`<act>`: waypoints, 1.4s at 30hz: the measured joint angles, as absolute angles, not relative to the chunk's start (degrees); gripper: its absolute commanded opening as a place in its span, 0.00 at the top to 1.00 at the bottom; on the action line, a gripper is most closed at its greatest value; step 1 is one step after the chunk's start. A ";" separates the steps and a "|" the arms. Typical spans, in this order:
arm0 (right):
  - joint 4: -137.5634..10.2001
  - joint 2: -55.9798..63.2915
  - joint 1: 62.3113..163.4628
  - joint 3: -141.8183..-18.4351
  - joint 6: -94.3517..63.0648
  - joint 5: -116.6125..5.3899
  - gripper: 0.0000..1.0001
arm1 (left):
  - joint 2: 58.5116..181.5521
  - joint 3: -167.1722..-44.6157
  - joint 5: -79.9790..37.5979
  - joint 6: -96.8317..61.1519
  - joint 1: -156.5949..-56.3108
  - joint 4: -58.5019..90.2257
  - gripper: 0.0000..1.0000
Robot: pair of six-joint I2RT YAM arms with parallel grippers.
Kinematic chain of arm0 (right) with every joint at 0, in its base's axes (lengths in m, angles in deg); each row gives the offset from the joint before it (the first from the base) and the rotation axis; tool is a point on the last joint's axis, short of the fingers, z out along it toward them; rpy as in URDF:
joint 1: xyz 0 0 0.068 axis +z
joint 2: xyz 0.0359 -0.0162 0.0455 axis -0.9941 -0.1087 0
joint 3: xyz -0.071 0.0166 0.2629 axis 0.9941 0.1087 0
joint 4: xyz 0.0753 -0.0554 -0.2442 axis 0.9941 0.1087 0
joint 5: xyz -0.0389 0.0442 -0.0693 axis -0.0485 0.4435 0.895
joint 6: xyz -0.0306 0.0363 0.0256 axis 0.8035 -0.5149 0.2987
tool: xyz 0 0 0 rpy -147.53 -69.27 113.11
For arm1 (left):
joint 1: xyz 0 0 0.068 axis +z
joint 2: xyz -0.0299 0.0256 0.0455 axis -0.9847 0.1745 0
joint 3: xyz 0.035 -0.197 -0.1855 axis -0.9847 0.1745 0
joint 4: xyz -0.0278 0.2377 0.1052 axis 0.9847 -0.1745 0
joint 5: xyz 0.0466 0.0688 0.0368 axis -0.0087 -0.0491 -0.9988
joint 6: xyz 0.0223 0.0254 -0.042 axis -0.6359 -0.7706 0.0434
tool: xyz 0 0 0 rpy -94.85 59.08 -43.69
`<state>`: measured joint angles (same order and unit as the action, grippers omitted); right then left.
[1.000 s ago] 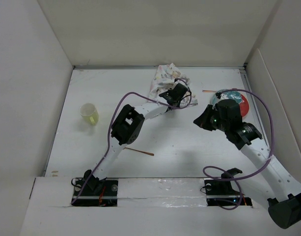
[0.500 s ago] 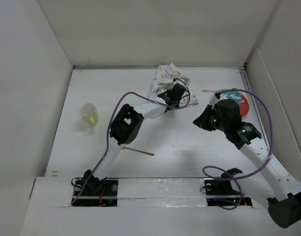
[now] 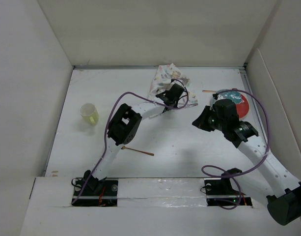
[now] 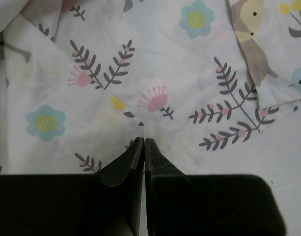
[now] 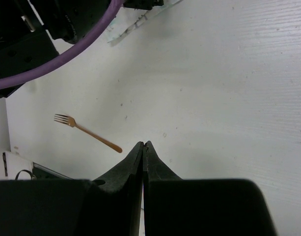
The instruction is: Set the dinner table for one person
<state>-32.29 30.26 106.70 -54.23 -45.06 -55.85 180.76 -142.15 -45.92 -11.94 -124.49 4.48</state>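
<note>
Two robot arms over a plain white matte surface (image 3: 101, 88), one tool gripping crumpled cloth.

From above: soft, rumpled placemat (image 3: 164, 77) printed with flowers, sprigs and animals, at 12 o'clock on the surface. Left tool (image 4: 144, 140) clenched on a pinch of that fabric, creases fanning out from its black tips. Right tool (image 5: 143, 143) pressed shut on nothing, above bare surface toward 3 o'clock. Slim copper-coloured fork (image 3: 139, 151) lying flat near 6 o'clock; pale yellow cup (image 3: 90, 113) at 9 o'clock; round red-and-teal plate (image 3: 243, 105) at 2 o'clock. Compared with a second ago: left elbow nudged toward 9 o'clock, left tool drawn slightly the same way, placemat hardly altered.
</note>
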 measured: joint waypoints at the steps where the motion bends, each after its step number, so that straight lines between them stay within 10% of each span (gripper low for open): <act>1: -32.31 30.15 106.70 -54.14 -45.06 -55.74 0.96 | 179.95 -141.25 -45.92 -11.88 -124.44 4.50 1.00; 12: -37.97 16.44 106.70 -57.20 -43.88 -50.21 1.00 | 155.60 -122.65 -45.05 -9.30 -121.01 5.97 1.00; 17: -38.41 3.24 106.72 -65.62 -42.85 -45.71 0.65 | 141.64 -112.44 -44.96 -8.05 -116.88 7.69 1.00; 23: -37.78 -8.21 106.79 -75.93 -40.73 -42.45 0.54 | 132.30 -103.83 -44.59 -7.42 -109.17 7.08 1.00; 29: -34.87 -12.34 107.40 -79.43 -39.53 -39.74 0.67 | 126.45 -99.85 -44.68 -7.40 -99.09 6.03 1.00; 33: -32.42 -17.22 107.60 -84.30 -38.61 -37.99 0.99 | 125.09 -98.76 -44.63 -7.46 -98.48 6.21 1.00; 38: -30.87 -21.39 107.84 -85.35 -38.63 -36.77 0.67 | 125.00 -96.49 -42.95 -7.51 -98.80 6.40 1.00; 42: -29.60 -25.39 108.23 -87.21 -37.28 -35.65 0.73 | 124.94 -95.24 -41.20 -7.73 -98.85 7.19 1.00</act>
